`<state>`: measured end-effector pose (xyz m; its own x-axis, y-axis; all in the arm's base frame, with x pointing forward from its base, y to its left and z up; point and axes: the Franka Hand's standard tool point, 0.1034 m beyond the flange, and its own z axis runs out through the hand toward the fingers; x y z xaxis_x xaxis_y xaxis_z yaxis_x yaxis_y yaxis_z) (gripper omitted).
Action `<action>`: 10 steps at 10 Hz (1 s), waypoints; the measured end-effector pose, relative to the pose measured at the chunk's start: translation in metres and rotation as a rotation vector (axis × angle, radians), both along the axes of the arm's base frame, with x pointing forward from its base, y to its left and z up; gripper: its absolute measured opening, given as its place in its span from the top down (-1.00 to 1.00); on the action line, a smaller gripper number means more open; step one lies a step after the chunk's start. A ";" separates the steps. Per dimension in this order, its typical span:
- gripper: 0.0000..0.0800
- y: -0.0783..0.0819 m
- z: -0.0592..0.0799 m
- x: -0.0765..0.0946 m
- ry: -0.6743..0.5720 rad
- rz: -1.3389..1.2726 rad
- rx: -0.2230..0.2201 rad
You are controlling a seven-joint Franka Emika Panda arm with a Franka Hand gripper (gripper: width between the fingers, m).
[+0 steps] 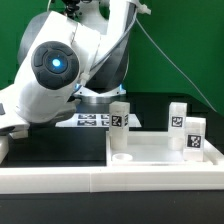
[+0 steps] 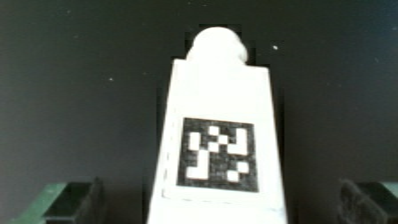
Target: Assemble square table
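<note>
Claw point(image 2: 210, 200): wide open, empty, we straddle a lying leg point(image 2: 217, 130).
Advice: we centre, then close squarely.

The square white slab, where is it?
In the exterior view, the slab lies flat toward the right, with three upright leg blocks standing around it.

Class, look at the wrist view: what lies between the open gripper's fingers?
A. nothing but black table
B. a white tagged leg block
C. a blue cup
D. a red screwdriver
B: the white plastic leg block with a black-and-white tag fills the space between the open gripper fingers.
</note>
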<state>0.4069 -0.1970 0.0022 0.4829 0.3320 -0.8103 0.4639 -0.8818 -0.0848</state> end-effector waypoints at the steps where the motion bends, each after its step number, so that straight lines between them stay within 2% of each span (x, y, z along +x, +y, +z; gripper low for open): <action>1: -0.62 0.000 0.000 0.000 -0.001 0.000 0.000; 2: -0.27 0.000 0.000 0.001 -0.002 0.001 0.000; 3: -0.27 0.000 0.000 0.001 -0.003 0.001 0.001; 4: 0.07 0.000 0.000 0.001 -0.003 0.002 0.001; 5: 0.28 0.001 0.000 0.001 -0.003 0.003 0.001; 9: 0.28 0.011 0.000 0.006 -0.010 0.015 -0.010; 10: 0.28 0.018 0.004 0.010 -0.011 0.001 -0.035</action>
<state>0.4164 -0.1790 0.0059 0.4916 0.3042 -0.8160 0.4656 -0.8837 -0.0489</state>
